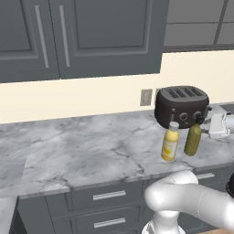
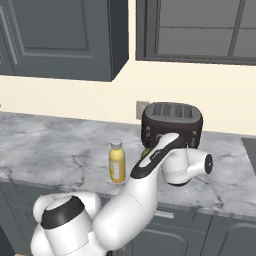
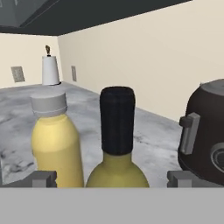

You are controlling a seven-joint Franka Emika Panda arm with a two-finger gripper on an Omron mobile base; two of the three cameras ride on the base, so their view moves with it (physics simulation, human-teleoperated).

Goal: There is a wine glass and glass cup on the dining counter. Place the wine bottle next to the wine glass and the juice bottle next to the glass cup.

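Gripper (image 3: 111, 177): fingers spread, holding nothing, fingertips just short of wine bottle (image 3: 117, 144), not clamped. Wine bottle: upright on counter (image 1: 91, 151), front of toaster (image 1: 182, 106). Judged rigid, smooth, top-heavy, breakable; grip body below shoulder. Juice bottle (image 3: 56, 144): just beside, 9 o'clock in hand view; yellow liquid, capped. Toaster at 3 o'clock.

No readable text, brand, number or sign appeared anywhere. The juice bottle (image 1: 170, 142) was yellow with a label on its front and a blank grey cap, and the wine bottle (image 1: 193, 139) beside it carried no label on its green body or dark neck. The toaster (image 1: 182, 106) behind them showed only unmarked knobs, and the wall outlet (image 1: 146, 97) plate was blank.
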